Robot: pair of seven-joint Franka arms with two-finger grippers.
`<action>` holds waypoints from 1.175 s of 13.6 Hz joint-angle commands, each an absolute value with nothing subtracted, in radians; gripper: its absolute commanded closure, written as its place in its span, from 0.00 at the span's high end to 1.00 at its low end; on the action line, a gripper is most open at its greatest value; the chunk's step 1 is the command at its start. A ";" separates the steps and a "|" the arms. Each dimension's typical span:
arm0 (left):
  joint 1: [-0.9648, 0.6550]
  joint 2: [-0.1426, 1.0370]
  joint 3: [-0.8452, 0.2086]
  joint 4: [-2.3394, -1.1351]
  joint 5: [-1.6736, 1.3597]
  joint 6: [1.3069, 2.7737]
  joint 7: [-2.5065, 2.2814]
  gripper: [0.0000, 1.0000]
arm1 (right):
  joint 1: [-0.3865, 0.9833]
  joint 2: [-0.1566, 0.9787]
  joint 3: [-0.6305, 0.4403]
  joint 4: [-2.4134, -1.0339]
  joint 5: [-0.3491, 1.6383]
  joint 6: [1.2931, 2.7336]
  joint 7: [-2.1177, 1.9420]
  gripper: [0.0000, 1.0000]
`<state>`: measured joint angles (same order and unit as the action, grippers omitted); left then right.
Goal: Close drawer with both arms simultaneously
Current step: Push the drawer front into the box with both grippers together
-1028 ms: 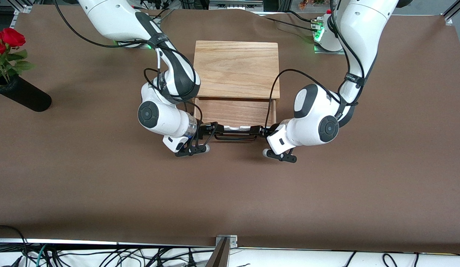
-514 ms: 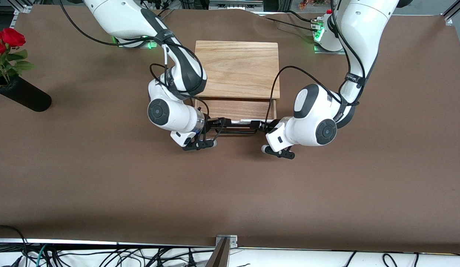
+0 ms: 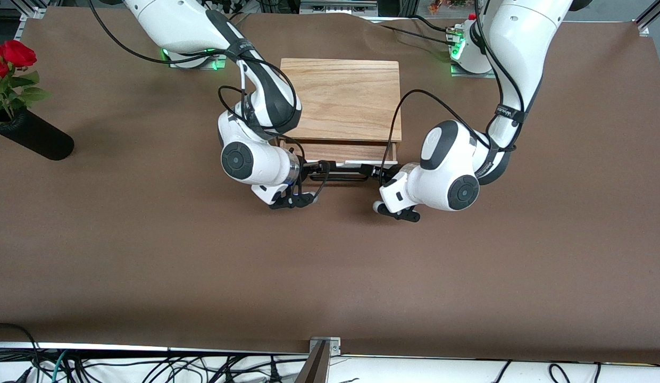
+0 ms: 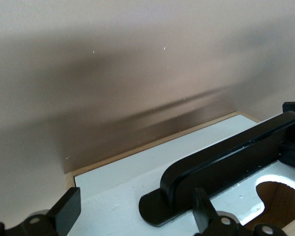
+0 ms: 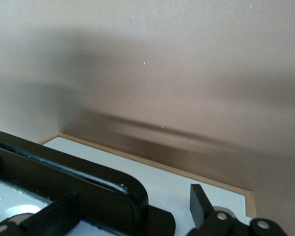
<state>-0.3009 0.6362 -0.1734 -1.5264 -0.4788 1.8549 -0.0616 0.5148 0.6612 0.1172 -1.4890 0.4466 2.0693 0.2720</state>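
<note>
The drawer (image 3: 340, 152) has slid most of the way into the box (image 3: 340, 98) since a second ago; only a narrow strip of its wood floor shows now. Both arms have moved with it toward their bases. The brown worktop (image 3: 330, 266) spreads wide around the box, with cables hanging along the edge nearest the front camera.

The left gripper (image 3: 370, 171) and right gripper (image 3: 315, 167) press on the white front panel (image 4: 132, 172), one at each end of the black handle (image 3: 343, 175). In the wrist views each pair of fingers (image 4: 66, 209) stands apart, gripping nothing. A black vase (image 3: 34, 136) with red roses (image 3: 8, 56) stands well apart, toward the right arm's end.
</note>
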 commanded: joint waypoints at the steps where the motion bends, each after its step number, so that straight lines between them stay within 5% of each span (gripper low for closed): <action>1: -0.301 0.630 -0.169 -1.528 -0.491 1.754 -0.049 1.00 | 0.515 0.658 0.127 -1.488 0.456 2.033 0.282 1.00; 16: -0.327 0.647 -0.169 -1.537 -0.492 1.674 -0.051 1.00 | 0.512 0.655 0.156 -1.486 0.456 1.870 0.281 1.00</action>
